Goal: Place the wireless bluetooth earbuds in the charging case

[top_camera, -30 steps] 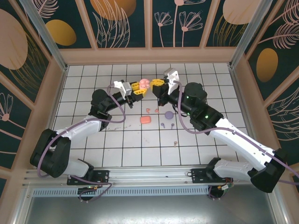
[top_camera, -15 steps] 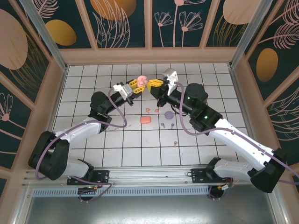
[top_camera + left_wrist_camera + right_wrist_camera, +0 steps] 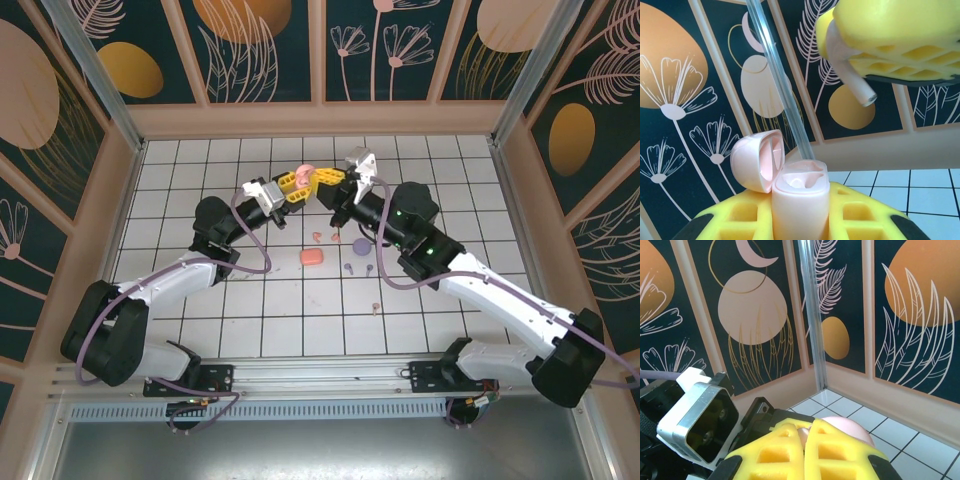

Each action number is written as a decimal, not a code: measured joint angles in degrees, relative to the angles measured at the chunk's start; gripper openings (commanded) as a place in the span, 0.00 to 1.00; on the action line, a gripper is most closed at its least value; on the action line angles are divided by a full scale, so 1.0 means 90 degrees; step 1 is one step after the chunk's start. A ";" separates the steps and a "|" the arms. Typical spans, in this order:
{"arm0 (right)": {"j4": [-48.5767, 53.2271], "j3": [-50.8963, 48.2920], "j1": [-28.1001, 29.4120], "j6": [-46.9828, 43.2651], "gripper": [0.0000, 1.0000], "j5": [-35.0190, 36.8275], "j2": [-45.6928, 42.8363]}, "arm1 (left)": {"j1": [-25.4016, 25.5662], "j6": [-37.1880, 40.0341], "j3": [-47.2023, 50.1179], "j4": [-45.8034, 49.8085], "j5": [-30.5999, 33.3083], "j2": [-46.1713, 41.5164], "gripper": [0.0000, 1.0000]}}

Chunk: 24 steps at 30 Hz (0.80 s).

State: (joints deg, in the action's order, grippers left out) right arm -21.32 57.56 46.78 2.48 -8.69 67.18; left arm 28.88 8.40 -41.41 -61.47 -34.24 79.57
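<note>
The white grid-tiled table (image 3: 200,330) sits inside a walled enclosure with patterned panels. Both tools work raised above its far middle.

Left gripper (image 3: 290,186): clamped on the pale pink charging case (image 3: 800,200), held upright with its lid (image 3: 757,160) hinged open to the tool's left. The exposed sockets look empty.

Right gripper (image 3: 328,178): closed on one pale pink earbud (image 3: 852,75), stem angled down, above and to the right of the case mouth and apart from it.

Status: no bud can be seen seated. On the table, nearer the arm bases than both tools, lie a coral-red case (image 3: 312,257), coral-red buds (image 3: 318,237), purple buds (image 3: 349,268), a purple case (image 3: 360,245) and the second pale pink bud (image 3: 376,308).

Clearance: the fingertips nearly meet. The lid blocks the left side, so approach from above. The back wall stands well apart.
</note>
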 measured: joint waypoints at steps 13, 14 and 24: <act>-0.0398 -0.0036 -0.0134 0.0165 0.00 -0.0049 0.0330 | 0.0061 -0.0231 -0.0095 0.0012 -0.0155 -0.0112 0.00; -0.0427 -0.0036 -0.0148 0.0170 0.00 -0.0051 0.0342 | 0.0063 -0.0248 -0.0102 0.0019 -0.0163 -0.0112 0.00; -0.0546 -0.0039 -0.0228 0.0289 0.00 -0.0168 0.0367 | 0.0090 -0.0299 -0.0199 0.0073 -0.0160 -0.0129 0.00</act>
State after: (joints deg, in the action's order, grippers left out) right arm -26.24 57.21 44.73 5.08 -10.20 70.48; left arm 29.69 5.72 -43.20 -60.82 -35.68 78.41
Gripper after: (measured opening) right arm 0.061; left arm 0.213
